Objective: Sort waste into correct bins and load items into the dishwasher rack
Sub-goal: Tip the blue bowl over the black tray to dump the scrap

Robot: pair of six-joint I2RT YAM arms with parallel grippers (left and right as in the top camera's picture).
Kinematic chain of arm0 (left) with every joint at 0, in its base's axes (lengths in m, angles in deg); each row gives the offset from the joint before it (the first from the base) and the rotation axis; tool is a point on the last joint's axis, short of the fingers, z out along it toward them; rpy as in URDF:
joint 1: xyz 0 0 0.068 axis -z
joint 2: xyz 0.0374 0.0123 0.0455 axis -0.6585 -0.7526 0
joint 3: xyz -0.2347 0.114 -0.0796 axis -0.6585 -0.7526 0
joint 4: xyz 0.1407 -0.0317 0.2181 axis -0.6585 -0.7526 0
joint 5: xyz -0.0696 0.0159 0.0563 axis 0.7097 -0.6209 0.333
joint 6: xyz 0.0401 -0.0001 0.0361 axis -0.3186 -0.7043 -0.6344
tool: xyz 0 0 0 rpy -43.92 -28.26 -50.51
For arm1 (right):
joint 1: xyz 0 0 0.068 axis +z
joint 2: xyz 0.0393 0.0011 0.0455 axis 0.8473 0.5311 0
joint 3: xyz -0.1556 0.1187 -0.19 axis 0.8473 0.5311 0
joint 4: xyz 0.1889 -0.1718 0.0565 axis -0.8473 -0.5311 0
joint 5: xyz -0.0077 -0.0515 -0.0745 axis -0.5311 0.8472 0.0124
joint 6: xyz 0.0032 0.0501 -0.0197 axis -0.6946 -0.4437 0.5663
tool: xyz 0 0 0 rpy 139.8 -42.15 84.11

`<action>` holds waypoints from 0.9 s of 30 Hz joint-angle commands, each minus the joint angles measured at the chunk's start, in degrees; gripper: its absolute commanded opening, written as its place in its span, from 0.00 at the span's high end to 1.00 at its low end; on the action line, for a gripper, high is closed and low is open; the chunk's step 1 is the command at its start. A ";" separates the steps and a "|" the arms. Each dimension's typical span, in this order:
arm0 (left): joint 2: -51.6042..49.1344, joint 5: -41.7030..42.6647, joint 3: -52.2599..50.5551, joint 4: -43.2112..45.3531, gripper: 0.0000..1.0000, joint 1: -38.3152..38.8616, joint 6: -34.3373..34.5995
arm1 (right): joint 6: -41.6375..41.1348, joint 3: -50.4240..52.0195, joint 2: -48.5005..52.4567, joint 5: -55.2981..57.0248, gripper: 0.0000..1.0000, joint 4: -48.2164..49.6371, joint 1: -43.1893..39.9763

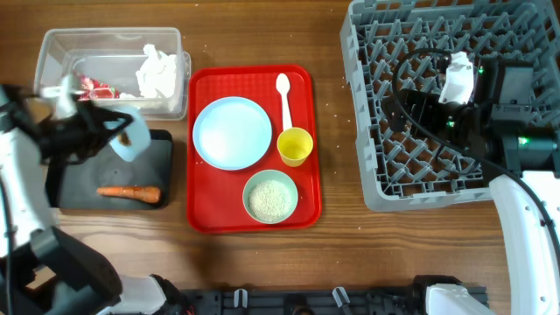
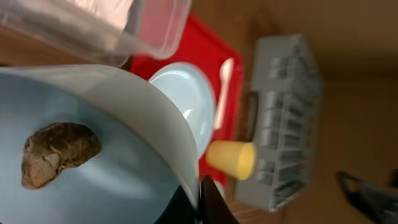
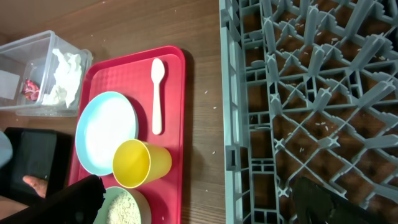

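Nearest the left wrist lens: a light blue round bowl (image 2: 106,118) fills the foreground, tipped on edge. It is pinched at its rim by the left gripper (image 1: 112,131), jaws closed on the wall.

Noted, largest first:
- Big square grey plastic rack (image 1: 385,175), at the right; nothing loaded. The right gripper (image 3: 205,202) is held over its near edge, fingers spread wide, nothing held.
- Red serving tray (image 1: 210,201), centre.
- Clear rectangular plastic tub (image 1: 61,44), with a crumpled white napkin (image 1: 157,70) and a small red wrapper (image 1: 94,87) inside.
- Shallow black rectangular tray (image 1: 162,144), just beside the tub. An orange carrot (image 1: 129,192) lies in it, long axis along the tray's long side.
- On the red tray: a light blue round plate (image 1: 232,131), a second bowl of white rice (image 1: 270,196), a small yellow cup (image 1: 295,145) and a white plastic spoon (image 1: 283,96).
- Small brown food scrap (image 2: 59,152), resting on the held bowl's inner wall.

Relation that matters: overhead, the held bowl is seen above the black tray's edge nearest the tub. The scrap's target is judged to lie beneath the left gripper. More tilt is probably needed.
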 commanded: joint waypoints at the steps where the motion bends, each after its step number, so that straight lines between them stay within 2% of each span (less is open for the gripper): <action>1: -5.01 19.89 -3.61 -0.07 0.96 -7.85 -9.07 | 0.59 -0.59 0.37 0.57 0.00 0.24 0.09; 4: -10.05 27.32 -5.75 -0.20 0.96 -12.48 -12.22 | 0.61 -0.59 0.37 0.57 0.00 0.24 0.09; 8: -15.65 35.71 -7.45 -0.48 0.96 -14.60 -12.68 | 0.61 -0.59 0.37 0.59 0.00 0.15 0.09; 22: -15.85 34.60 -7.39 1.27 0.96 -14.47 -11.93 | 0.66 -0.59 0.37 0.59 0.00 0.13 0.09; 27: -11.26 31.52 -4.15 -1.44 0.96 -10.32 -12.44 | 0.55 -0.59 0.37 0.57 0.00 0.11 0.09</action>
